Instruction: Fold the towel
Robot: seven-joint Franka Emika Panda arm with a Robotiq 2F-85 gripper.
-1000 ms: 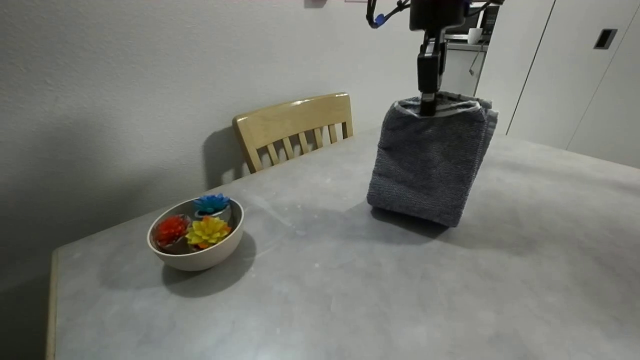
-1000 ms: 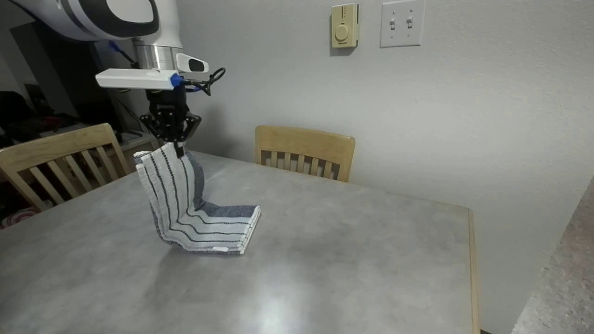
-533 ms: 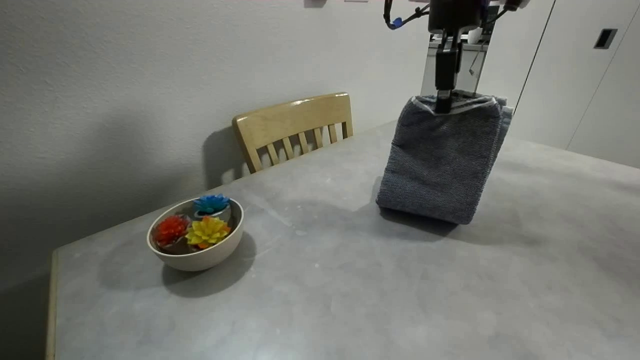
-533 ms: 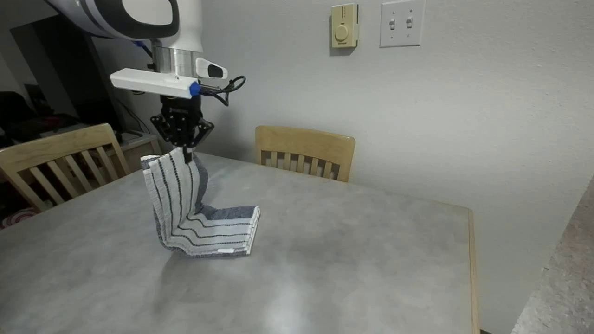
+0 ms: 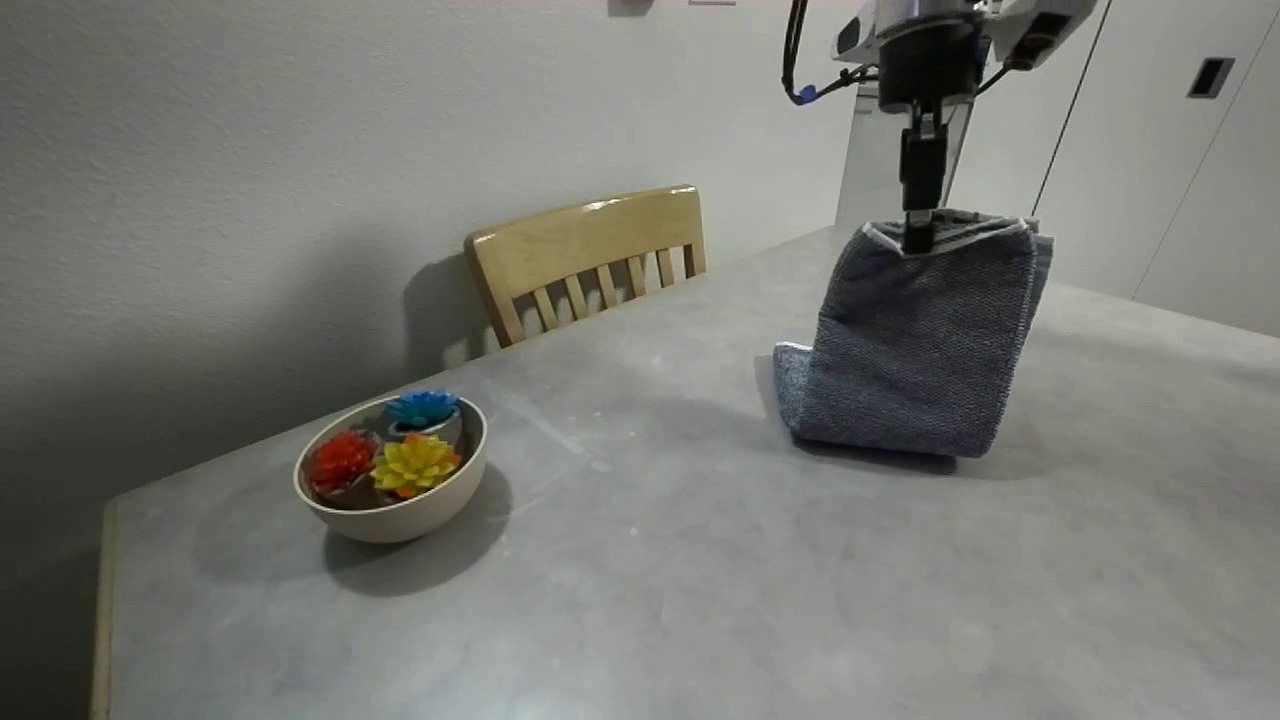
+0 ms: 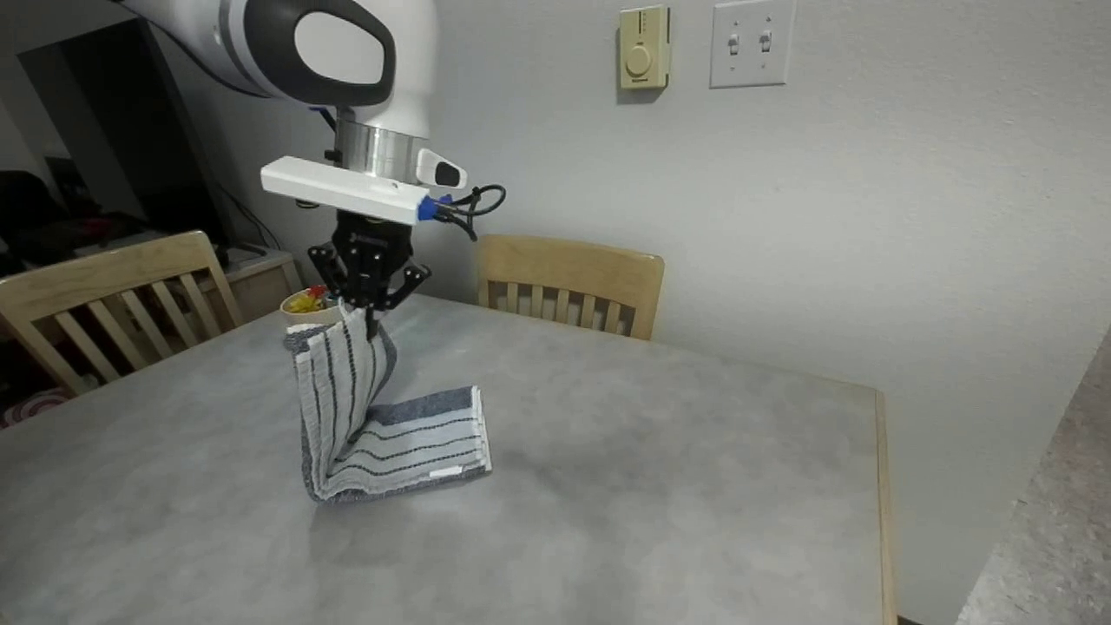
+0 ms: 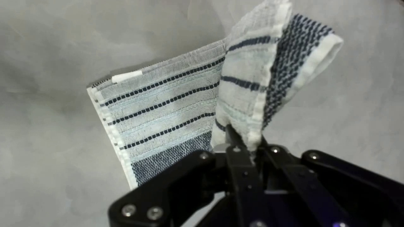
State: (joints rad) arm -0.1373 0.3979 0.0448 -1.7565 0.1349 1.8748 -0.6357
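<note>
Towel (image 6: pixel 369 434) is held by the gripper (image 7: pixel 246 140), its top edge pinched btwn the fingers, nearer one end than the other. Raised half is hung approx. upright below the fingertips; at the bottom a bend is made, & the rest is laid flat on the table (image 6: pixel 694 486), off to one side of the gripper. A rough L is thus formed.

Re views: in an exterior view, the dark outer face (image 5: pixel 920 340) of the raised half is shown, w/ just a bit of the flat half visible beside it. In an exterior view w/ thermostat (image 6: pixel 644 48) & switch plate (image 6: pixel 752 43) on the wall (image 6: pixel 868 191), both halves & the striped inner face can be seen. In the wrist view the flat half is seen from above, w/ a white tag (image 7: pixel 127 76) near a corner; the raised end is foreshortened, its layers spread apart & white hems exposed.

Bowl (image 5: pixel 420 515) w/ red, yellow & blue plants (image 5: pixel 416 463) is shown whole in an exterior view, well apart from the towel; from the thermostat's view it's partly hidden behind the towel. Two chairs (image 6: pixel 570 265) & a longer stretch of the white arm (image 6: pixel 347 52) are also caught there.
</note>
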